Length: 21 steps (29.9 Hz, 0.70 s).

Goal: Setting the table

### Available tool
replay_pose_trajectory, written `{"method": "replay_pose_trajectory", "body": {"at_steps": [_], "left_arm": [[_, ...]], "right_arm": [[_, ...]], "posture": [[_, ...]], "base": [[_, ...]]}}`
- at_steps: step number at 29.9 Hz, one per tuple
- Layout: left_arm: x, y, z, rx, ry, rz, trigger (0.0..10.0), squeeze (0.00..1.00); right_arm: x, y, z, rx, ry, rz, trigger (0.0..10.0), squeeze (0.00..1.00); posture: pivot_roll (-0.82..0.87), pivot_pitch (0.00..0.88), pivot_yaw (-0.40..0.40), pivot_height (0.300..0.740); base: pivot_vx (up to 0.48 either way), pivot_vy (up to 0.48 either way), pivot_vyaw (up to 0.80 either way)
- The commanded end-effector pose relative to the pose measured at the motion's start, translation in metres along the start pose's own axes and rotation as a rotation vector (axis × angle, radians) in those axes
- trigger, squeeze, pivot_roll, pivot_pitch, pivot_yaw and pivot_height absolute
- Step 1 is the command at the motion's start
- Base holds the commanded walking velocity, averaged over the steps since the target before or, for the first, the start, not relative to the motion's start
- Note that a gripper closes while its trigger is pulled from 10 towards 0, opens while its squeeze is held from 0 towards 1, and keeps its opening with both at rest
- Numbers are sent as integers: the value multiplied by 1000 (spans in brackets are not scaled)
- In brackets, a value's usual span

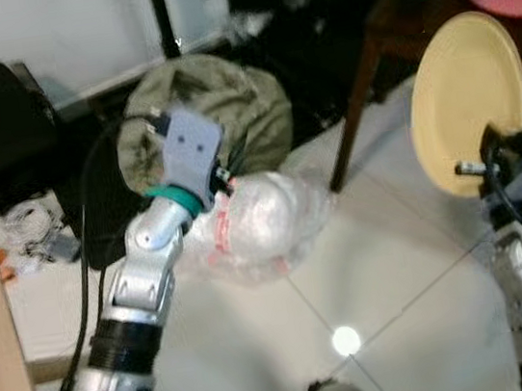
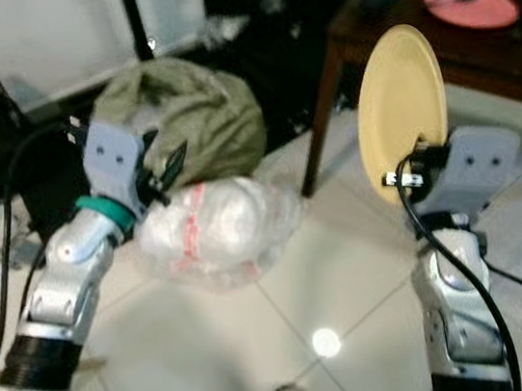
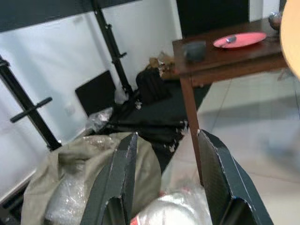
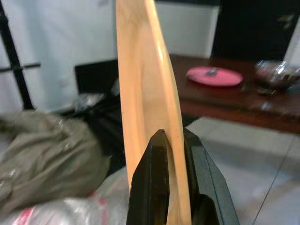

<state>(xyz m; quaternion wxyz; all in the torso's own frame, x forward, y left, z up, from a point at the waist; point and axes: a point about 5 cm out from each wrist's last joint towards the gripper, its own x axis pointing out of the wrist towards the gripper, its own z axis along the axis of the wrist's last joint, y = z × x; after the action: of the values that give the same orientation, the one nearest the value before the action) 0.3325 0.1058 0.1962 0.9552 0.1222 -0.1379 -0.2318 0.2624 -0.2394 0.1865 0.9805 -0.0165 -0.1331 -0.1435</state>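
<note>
— What lies in front of you, biggest thing first?

— A pale tiled floor (image 2: 349,271) runs under everything. At about one o'clock stands a dark wooden table (image 2: 473,39); one of its legs (image 1: 355,114) comes down to the tiles near the middle of my view. At eleven o'clock slumps an olive cloth sack (image 2: 181,109), and just in front of it, touching it, lies a clear plastic bag (image 2: 221,225) with red print, stuffed with something white.

— And the plate you carry?

— The yellow plate (image 2: 402,107) stands on edge at two o'clock, off the table and on the near side of it, well above the floor. My right gripper (image 4: 173,154) is clamped on its lower rim, one black finger (image 4: 152,183) pressed on each face.

— Your other arm?

— My left gripper (image 3: 164,180) is raised at ten o'clock, over the plastic bag and pointing toward the sack. Its two fingers (image 3: 117,183) stand apart with nothing between them.

— Is anything on the table?

— A pink plate (image 2: 470,4) sits flat there, at one o'clock, with a small metal thing on it that I cannot make out. A dark cup (image 3: 194,49) stands near the table's corner, well apart from that plate.
</note>
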Motion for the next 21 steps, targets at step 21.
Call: {"method": "replay_pose_trajectory", "body": {"at_steps": [21], "left_arm": [[-2,-1,-5,2,21,-2,10000,0]], "right_arm": [[-2,0,-2,-10,10,-4,10000,0]], "posture": [[22,0,79,740]], "base": [[0,0,-800]]}}
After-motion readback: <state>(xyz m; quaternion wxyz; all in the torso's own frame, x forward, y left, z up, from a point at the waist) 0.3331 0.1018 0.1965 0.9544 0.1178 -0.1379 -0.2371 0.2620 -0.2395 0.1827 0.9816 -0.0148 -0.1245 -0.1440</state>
